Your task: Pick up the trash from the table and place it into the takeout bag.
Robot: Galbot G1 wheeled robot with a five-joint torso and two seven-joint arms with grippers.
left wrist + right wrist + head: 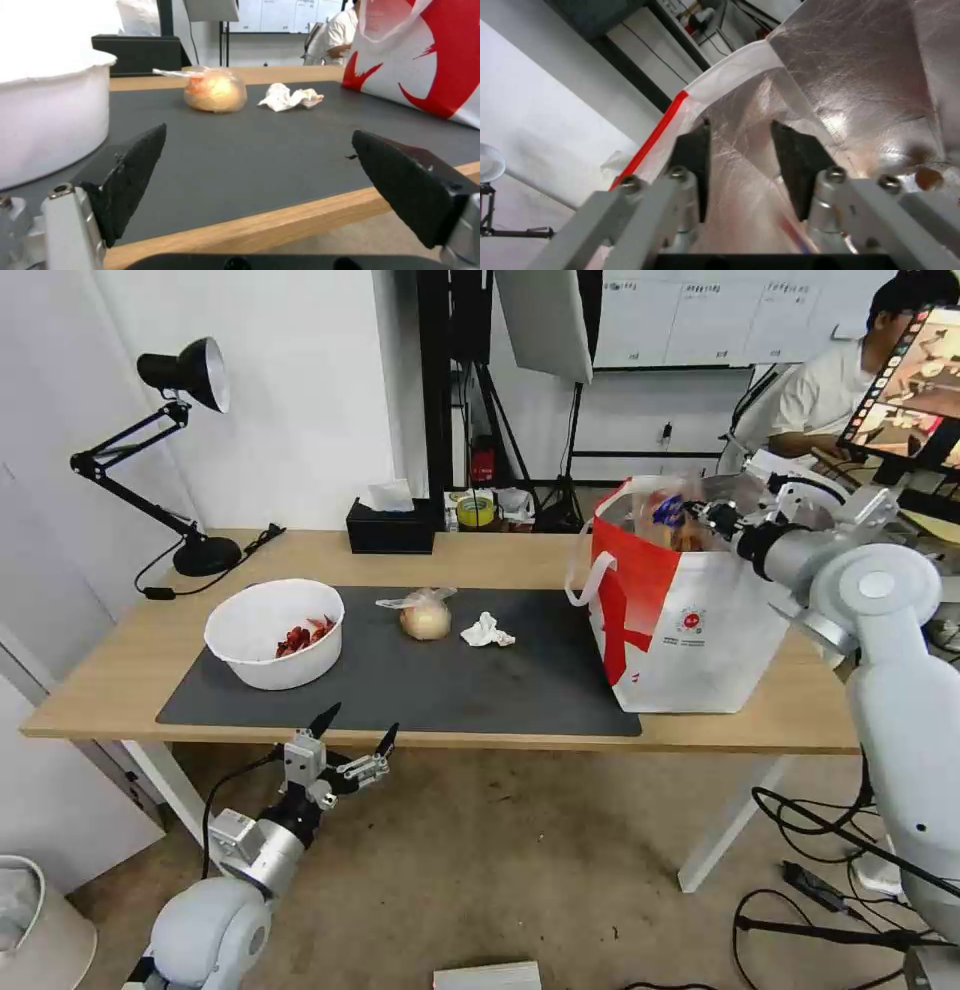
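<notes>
On the table's (480, 555) dark mat lies the trash: a white bowl (274, 632) with red scraps, a clear bag around a beige lump (426, 617) and a crumpled white tissue (487, 631). The lump (215, 90) and tissue (289, 96) also lie ahead in the left wrist view. My left gripper (355, 733) hangs open just off the table's front edge, in front of the bowl (50, 112). At the far right stands the takeout bag (690, 620). My right gripper (712, 516) is in its mouth, over the foil lining (860, 75), opening, with nothing between its fingers.
A black tissue box (391, 526) sits at the table's back edge, and a black desk lamp (190, 450) stands on the back left corner. Cables (830, 870) lie on the floor at the right. A white bin (30, 920) stands at the lower left.
</notes>
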